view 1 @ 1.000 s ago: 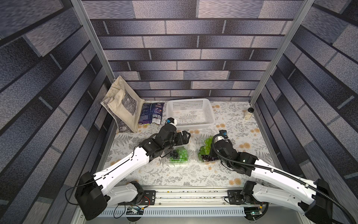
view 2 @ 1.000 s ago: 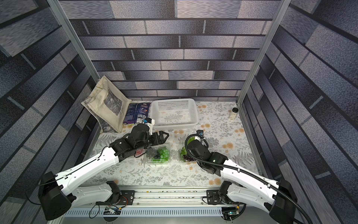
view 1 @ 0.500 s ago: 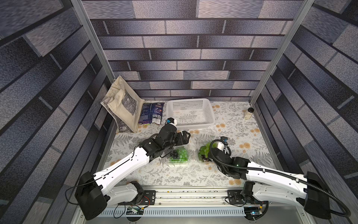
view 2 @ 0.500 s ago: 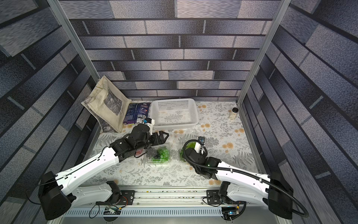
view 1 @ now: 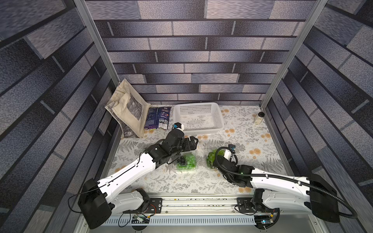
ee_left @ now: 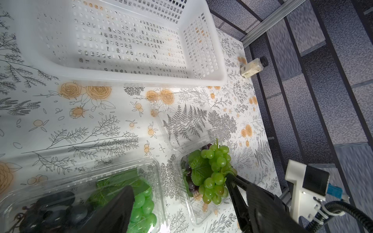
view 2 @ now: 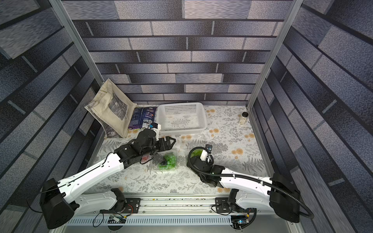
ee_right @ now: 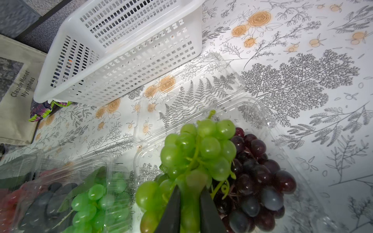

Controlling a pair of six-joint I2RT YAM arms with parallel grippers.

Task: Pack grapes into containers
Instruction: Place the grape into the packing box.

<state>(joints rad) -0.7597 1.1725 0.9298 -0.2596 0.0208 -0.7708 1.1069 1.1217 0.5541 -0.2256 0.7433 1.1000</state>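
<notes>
An open clear container [ee_right: 260, 113] lies right of centre with its lid [ee_right: 191, 84] folded back flat. Dark purple grapes [ee_right: 260, 181] lie in it. My right gripper [ee_right: 189, 209] is shut on a pale green bunch of grapes [ee_right: 199, 149] resting on the dark ones; both top views show that bunch [view 1: 212, 156] [view 2: 194, 154]. A second container [view 1: 186, 160] with its lid down holds bright green and black grapes. My left gripper [view 1: 192, 142] hovers open well above it, holding nothing. Red grapes [view 2: 144, 159] show under the left wrist.
A white perforated basket [view 1: 198, 119] stands empty behind the containers. A canvas tote [view 1: 127, 113] leans in the back left corner beside a dark snack packet [view 1: 157, 119]. A small bottle [view 1: 259, 118] stands at the back right post. Enclosure walls close both sides.
The right arm has sunk low, bringing the pale green bunch down onto the dark grapes. The left arm has stayed put.
</notes>
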